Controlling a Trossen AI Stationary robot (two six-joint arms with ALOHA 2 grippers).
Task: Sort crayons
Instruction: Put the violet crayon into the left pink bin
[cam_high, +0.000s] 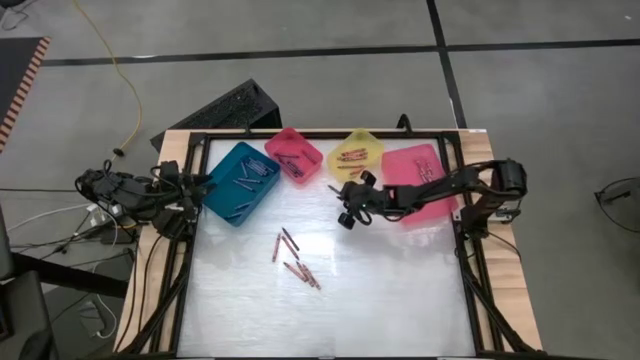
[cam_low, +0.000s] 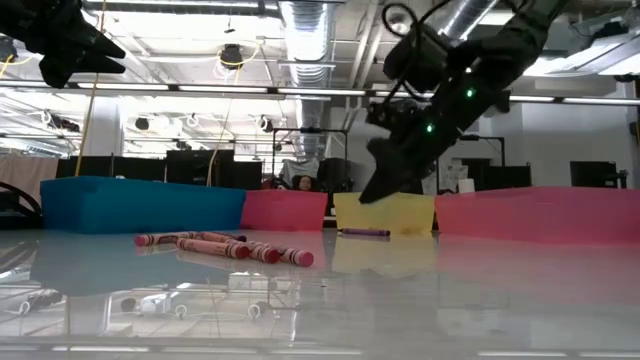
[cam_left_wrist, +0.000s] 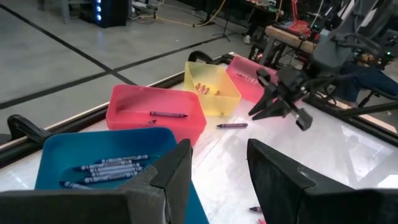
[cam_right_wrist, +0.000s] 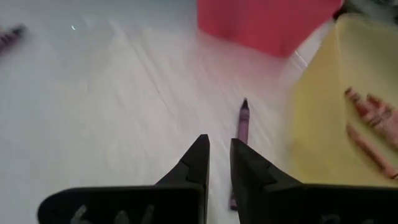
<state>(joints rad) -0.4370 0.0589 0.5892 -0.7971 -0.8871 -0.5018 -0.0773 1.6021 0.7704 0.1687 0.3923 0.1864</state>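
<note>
Right gripper (cam_right_wrist: 219, 163), fingers nearly closed and empty, hovers over a purple crayon (cam_right_wrist: 241, 124) on the table (cam_high: 400, 290) beside the yellow bin (cam_high: 357, 152).

The surface (cam_high: 400, 290) is a glossy white sheet, smooth enough to mirror the bins and ceiling lights in the low view, and it sits in a dark metal frame (cam_high: 470, 270) over pale bare wood (cam_high: 510, 310) that shows at the edges. The teal bin (cam_high: 240, 182), the small pink bin (cam_high: 295, 155), the yellow bin (cam_high: 356, 153) and the large pink bin (cam_high: 418, 180) look like smooth moulded plastic (the yellow and pink ones slightly translucent). The crayons (cam_high: 295, 262) wear matt paper wrappers. The right tool (cam_right_wrist: 219, 155) has matt black plastic-looking fingers, as has the left tool (cam_left_wrist: 217, 168).
</note>
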